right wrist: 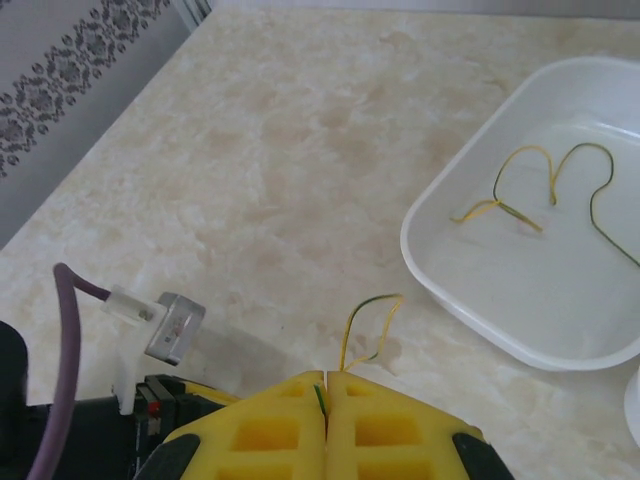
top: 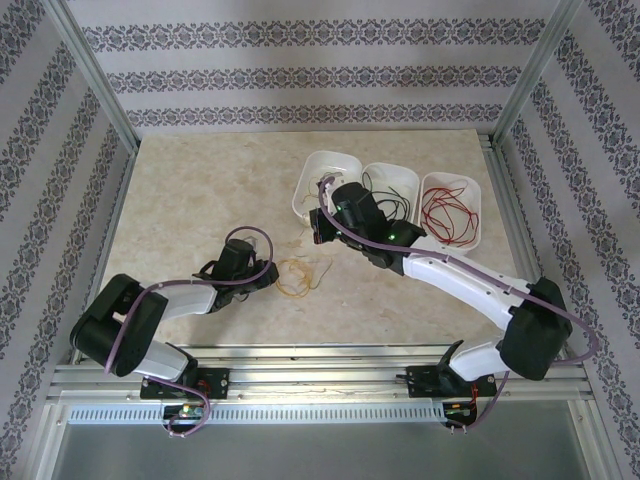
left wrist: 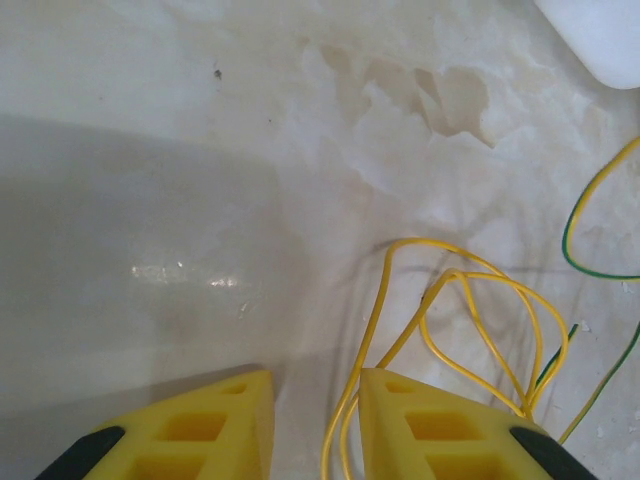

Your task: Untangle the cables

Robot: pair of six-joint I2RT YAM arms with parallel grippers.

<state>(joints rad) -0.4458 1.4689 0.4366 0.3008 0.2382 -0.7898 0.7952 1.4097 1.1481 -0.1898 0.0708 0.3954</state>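
Across the pale marbled table (top: 200, 200) my two arms reach inward, the left arm (top: 130, 320) from the near left and the right arm (top: 470, 280) from the near right. Three white trays sit side by side toward the far right. The left tray (top: 335, 155) holds a loose yellow-and-green cable (right wrist: 540, 190), the middle tray (top: 392, 167) holds dark cables (top: 380, 190), and the right tray (top: 450, 177) holds red cables (top: 445, 215).

My right jaws hang just beside the near corner of the left tray. Their yellow fingers (right wrist: 380, 420) are pressed together, pinching a thin yellow-green strand (right wrist: 350, 325) that loops up from the seam over bare table. I cannot tell whether it joins the cable in that tray.

My left jaws sit low over the table near its middle, fingers (left wrist: 200, 430) apart with a clear gap. Strands of the yellow cable (top: 295, 278) run through that gap, close against one finger but not clamped. Its coil lies on the table between my two jaws, on the near side of the left tray.
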